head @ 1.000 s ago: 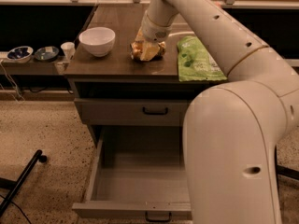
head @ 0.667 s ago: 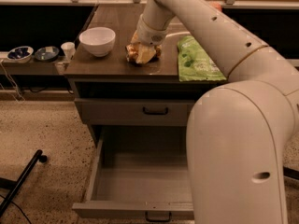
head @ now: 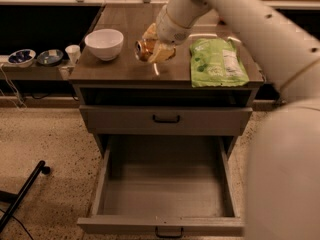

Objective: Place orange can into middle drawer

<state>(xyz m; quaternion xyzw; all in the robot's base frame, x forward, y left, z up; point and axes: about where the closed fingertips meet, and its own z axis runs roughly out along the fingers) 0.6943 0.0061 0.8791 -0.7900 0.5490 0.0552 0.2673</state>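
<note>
The orange can (head: 145, 48) is tipped on its side with its silver top facing left, just above the cabinet top (head: 115, 70), between the white bowl and the green bag. My gripper (head: 159, 48) comes down from the upper right and is shut on the can; its pale fingers (head: 162, 53) wrap the can's body. The middle drawer (head: 162, 191) is pulled wide open at the bottom, below and in front of the gripper. Its grey floor is bare and its small dark handle (head: 168, 231) shows on the front.
A white bowl (head: 104, 43) stands left of the can and a green bag (head: 217, 61) lies to its right. The upper drawer front (head: 166, 119) with a black handle is closed. Small bowls (head: 21, 57) and a white cup (head: 73, 52) sit on a low shelf at left. My large white arm (head: 280, 149) fills the right side.
My gripper with the can has shifted slightly right and up over the cabinet top. The can now shows its silver top toward the left. The drawers have not moved.
</note>
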